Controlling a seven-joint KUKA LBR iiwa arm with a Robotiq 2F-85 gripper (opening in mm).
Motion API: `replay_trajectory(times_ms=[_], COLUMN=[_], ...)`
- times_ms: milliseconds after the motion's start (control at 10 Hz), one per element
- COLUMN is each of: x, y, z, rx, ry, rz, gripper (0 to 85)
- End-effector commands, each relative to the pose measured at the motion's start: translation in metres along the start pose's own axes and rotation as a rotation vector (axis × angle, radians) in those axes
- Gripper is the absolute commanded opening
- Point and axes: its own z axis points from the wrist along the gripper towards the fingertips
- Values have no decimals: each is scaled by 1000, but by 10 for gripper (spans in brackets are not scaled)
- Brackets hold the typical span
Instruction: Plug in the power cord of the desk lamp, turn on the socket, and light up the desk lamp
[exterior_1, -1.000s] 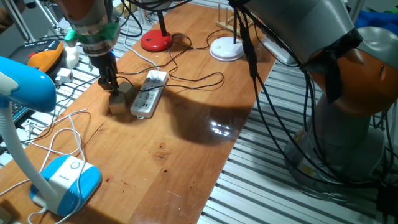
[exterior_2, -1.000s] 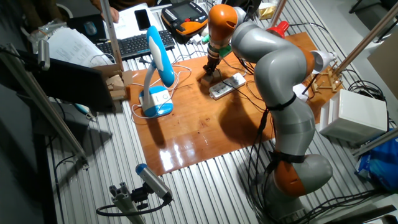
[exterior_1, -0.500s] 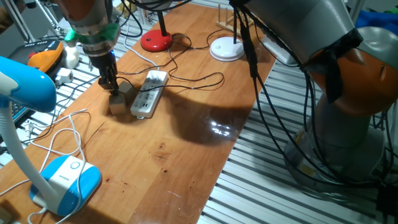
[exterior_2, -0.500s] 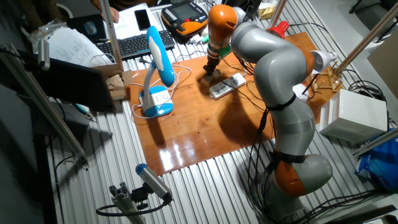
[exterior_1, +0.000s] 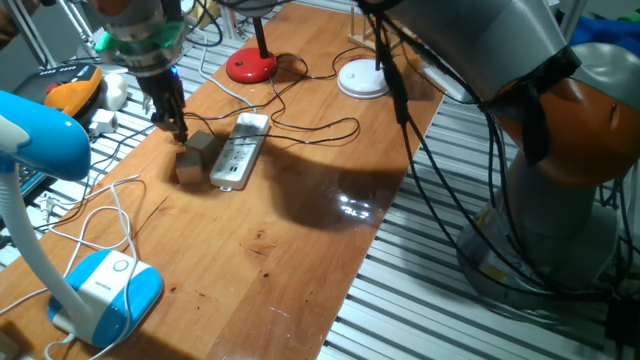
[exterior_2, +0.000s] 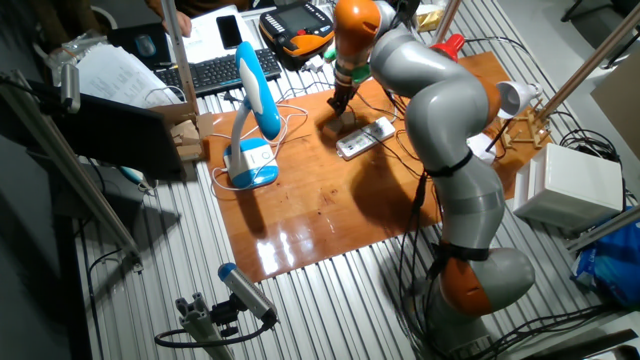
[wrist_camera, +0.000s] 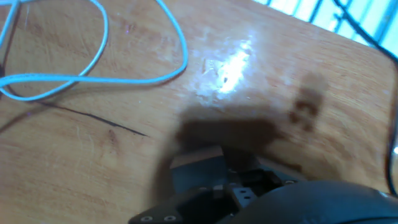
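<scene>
Hand view gives me little: blurred wood, a loop of pale cable at the far left, and dark parts of my own hand at the bottom. From one fixed view, going left to right: a blue desk lamp (exterior_1: 95, 285) stands at the near left of the surface (exterior_1: 300, 250), with white cable looped beside it. My gripper (exterior_1: 176, 128) hangs just above and to the left of two small tan wooden blocks (exterior_1: 193, 155), and my jaws are mostly closed, though I cannot tell whether they pinch anything.

Just right of the blocks lies the socket (exterior_1: 238, 152), a long white strip flat on the wood. The power cord (exterior_1: 320, 130) runs as a thin black line from my gripper across the strip, loops to the right and trails back toward the red lamp base (exterior_1: 250, 66) at the far side; a white disc (exterior_1: 363, 78) sits further right. I cannot make out the plug itself.

I judge the cord light and limp, so gripping the cable would let the plug flop. The stiff plug body is the place to take hold, squarely across its sides. The strip looks light enough to slide when pushed.
</scene>
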Motion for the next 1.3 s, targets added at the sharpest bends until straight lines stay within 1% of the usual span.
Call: replay_trajectory(times_ms=[0, 100, 200, 400, 700, 800, 900, 1000, 1100, 1200], x=[7, 17, 29, 51, 72, 79, 88, 97, 103, 105], y=[-3, -13, -26, -46, -73, -82, -90, -95, -99, -100], z=[-7, -11, -14, -11, -12, -13, -13, -10, -8, -6], rx=[27, 45, 35, 21, 14, 16, 17, 18, 30, 38], ry=[2, -1, -5, -17, 12, 24, 29, 31, 35, 31], rz=[11, 12, 21, 29, 22, 25, 32, 47, 68, 79], gripper=[0, 0, 0, 0, 0, 0, 0, 0, 0, 0])
